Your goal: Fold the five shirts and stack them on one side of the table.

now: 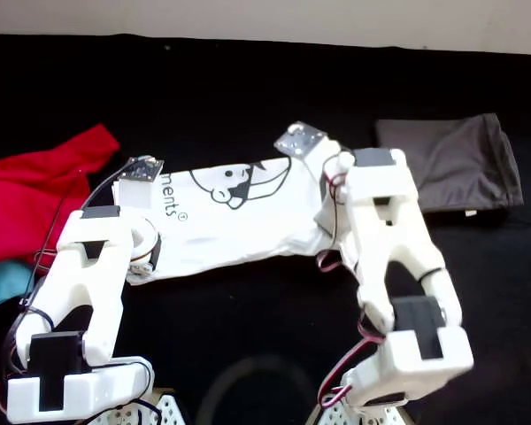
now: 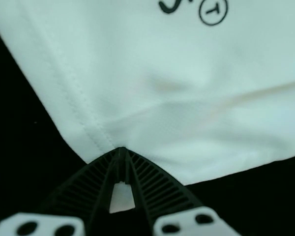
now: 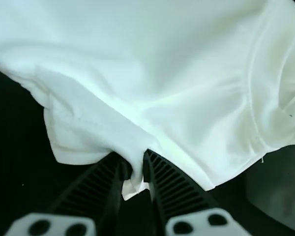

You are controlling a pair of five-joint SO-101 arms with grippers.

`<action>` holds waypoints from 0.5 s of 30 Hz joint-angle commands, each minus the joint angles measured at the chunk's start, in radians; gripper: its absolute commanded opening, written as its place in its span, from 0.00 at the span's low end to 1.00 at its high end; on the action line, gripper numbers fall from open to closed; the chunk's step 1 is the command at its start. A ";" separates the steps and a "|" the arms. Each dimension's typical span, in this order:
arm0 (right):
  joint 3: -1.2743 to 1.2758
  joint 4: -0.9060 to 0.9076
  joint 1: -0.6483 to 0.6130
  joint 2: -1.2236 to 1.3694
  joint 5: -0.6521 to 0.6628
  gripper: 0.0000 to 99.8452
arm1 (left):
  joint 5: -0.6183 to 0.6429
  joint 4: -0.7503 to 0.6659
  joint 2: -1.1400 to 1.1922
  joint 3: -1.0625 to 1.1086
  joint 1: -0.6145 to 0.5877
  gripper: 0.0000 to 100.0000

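- Gripping the white shirt point(image 1: 239, 221) at both ends, your two arms are holding it spread across the middle of the black bench point(image 1: 248, 88), with its printed side facing up.
- Your left arm point(image 1: 88, 266) is clenching its jaws on the shirt's stitched hem at a corner. The tips are pressing together, with a sliver of white cloth showing between them.
- Your right arm point(image 1: 389, 239) is pinching a bunched fold of the same cloth at the opposite end. Its jaws are closing on the fabric, and a small tab is poking out between them.
- A red shirt point(image 1: 35, 195) is lying crumpled at the bench's left side, with a teal shirt point(image 1: 0, 283) showing just beside it at the edge.
- A dark grey shirt point(image 1: 451, 164) is sitting folded flat on the right side, near the white shirt but not touching it.
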 commanded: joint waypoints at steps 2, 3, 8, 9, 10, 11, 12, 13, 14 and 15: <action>-0.217 0.013 0.007 0.122 0.008 0.01 | 0.000 -0.020 0.002 0.002 -0.007 0.01; -0.259 0.013 0.007 0.151 0.008 0.01 | 0.000 -0.020 0.002 0.002 -0.007 0.01; -0.426 0.013 0.004 0.315 0.008 0.02 | 0.000 -0.020 0.002 0.002 -0.007 0.01; -0.455 0.015 0.004 0.349 0.005 0.04 | 0.000 -0.020 0.002 0.002 -0.007 0.01; -0.483 0.021 0.004 0.378 -0.014 0.08 | 0.000 -0.020 0.002 0.002 -0.007 0.01; -0.512 0.030 0.004 0.404 -0.043 0.12 | 0.000 -0.020 0.002 0.002 -0.007 0.01; -0.542 0.038 0.004 0.427 -0.074 0.17 | 0.000 -0.020 0.002 0.002 -0.007 0.01; -0.573 0.042 0.004 0.450 -0.106 0.21 | 0.000 -0.020 0.002 0.002 -0.007 0.01; -0.602 0.042 0.005 0.467 -0.140 0.24 | 0.000 -0.020 0.002 0.002 -0.007 0.01; -0.638 0.042 0.008 0.481 -0.180 0.25 | 0.000 -0.020 0.002 0.002 -0.007 0.01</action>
